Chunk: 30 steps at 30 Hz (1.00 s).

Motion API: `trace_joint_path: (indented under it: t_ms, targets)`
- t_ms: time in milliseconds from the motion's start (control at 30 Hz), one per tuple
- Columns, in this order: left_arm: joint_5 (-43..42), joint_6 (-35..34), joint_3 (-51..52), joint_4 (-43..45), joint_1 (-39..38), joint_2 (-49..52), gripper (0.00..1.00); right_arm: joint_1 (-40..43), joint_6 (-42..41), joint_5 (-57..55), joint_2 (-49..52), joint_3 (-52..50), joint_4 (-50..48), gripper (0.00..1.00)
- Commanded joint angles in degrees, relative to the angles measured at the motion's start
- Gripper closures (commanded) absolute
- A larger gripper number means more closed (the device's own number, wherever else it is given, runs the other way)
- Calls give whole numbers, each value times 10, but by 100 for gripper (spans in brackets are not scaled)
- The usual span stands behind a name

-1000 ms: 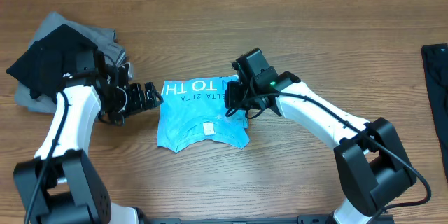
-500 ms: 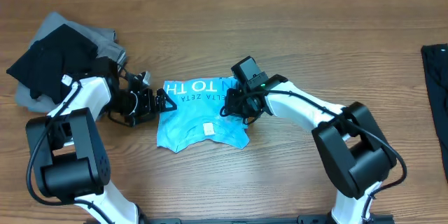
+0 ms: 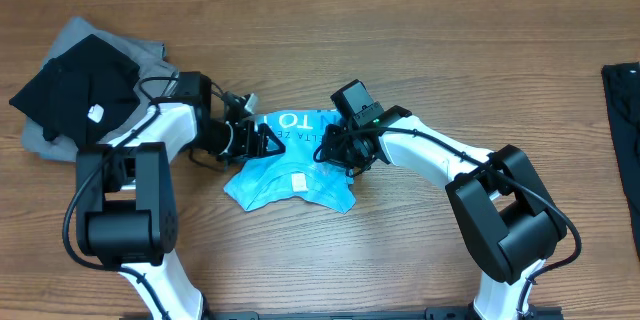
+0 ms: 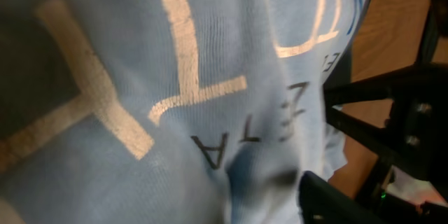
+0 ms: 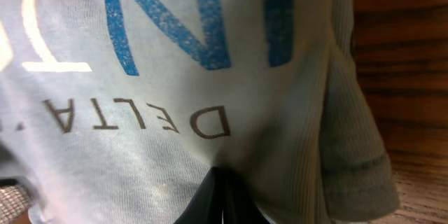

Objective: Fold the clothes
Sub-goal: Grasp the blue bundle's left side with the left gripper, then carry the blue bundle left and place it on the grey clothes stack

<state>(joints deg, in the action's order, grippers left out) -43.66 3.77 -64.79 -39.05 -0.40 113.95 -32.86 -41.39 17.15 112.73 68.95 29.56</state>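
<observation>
Overhead: the sky-blue T-shirt (image 3: 290, 165) lies crumpled mid-frame on the table (image 3: 400, 40), with the left gripper (image 3: 262, 143) at its left edge and the right gripper (image 3: 335, 152) at its right.
Left wrist: cloth fills the frame, and I cannot tell how far the jaws stand apart.
Right wrist: the jaws are closed, apparently pressing down on the shirt.

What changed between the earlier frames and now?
The left gripper moved right, from beside the T-shirt onto its left edge, bunching the cloth and hiding some lettering; whether it has gripped is unclear. The right gripper stays shut and now presses on the right edge; the black and grey pile hasn't moved.
</observation>
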Motion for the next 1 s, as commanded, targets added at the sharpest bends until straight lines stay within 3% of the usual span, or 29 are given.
trace_joint_path:
  t_ms: [0,67,200,333,667,967]
  targets:
    - [110,-6,40,2,-21,66,38,-2,-5,-1,22,-5,5,96]
    - [111,-6,40,1,-20,66,55,-2,-5,-1,22,-5,5,96]
    - [110,-6,40,0,-17,66,78,-2,-5,1,22,-5,6,96]
    - [105,-6,38,-2,-12,63,95,0,-3,7,18,-4,15,96]
    - [91,38,-57,-123,28,-27,96,29,9,-142,-104,10,156,96]
    - [91,33,-207,-172,80,-106,96,48,9,-147,-160,10,197,96]
